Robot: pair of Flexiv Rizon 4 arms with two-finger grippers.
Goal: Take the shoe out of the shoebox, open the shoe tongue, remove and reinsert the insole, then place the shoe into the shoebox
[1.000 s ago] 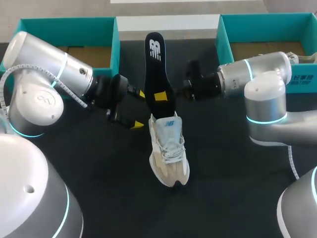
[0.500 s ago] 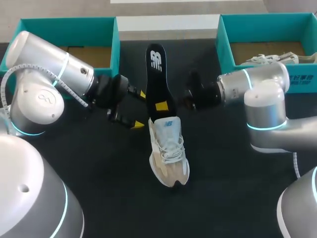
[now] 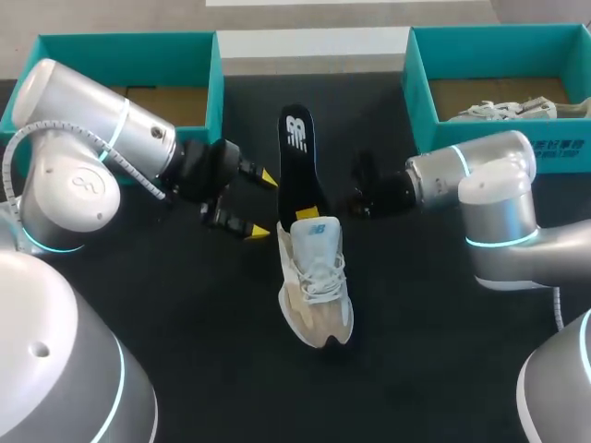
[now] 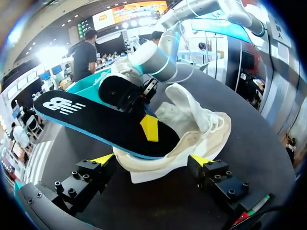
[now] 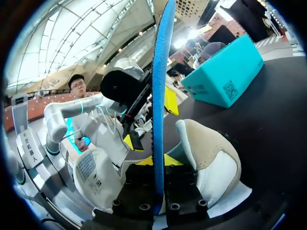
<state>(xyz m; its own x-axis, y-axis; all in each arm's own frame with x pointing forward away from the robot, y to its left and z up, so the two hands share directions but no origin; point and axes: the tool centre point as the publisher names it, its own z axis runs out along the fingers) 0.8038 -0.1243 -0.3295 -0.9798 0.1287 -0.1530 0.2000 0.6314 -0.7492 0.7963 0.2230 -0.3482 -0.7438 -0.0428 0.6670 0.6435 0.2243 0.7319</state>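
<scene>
Over the last second the right gripper (image 3: 307, 214) has come down toward the shoe. The long black foam insole with a white logo and a blue underside (image 3: 297, 148) that it carries has slid deeper into the shoe's opening, so less of it sticks out past the heel. The left gripper (image 3: 260, 204) has hardly shifted.

The right gripper's fingers pinch the insole from both faces, just where it enters the collar. In the right wrist view the insole stands edge-on between the yellow tips. Its hidden end is inside the white and beige mesh sneaker with white laces (image 3: 314, 286), and its logo end slants out behind the heel.

The sneaker lies on the black tabletop (image 3: 185, 332), toe toward the robot, between the two boxes. The left gripper stands spread wide just beside the sneaker's heel, holding nothing; whether a tip touches the shoe cannot be told.

An open teal cardboard shoebox (image 3: 218, 88) sits at the table's far left. A second teal shoebox (image 3: 417, 88) sits at the far right, with another white shoe (image 3: 503, 111) inside.
</scene>
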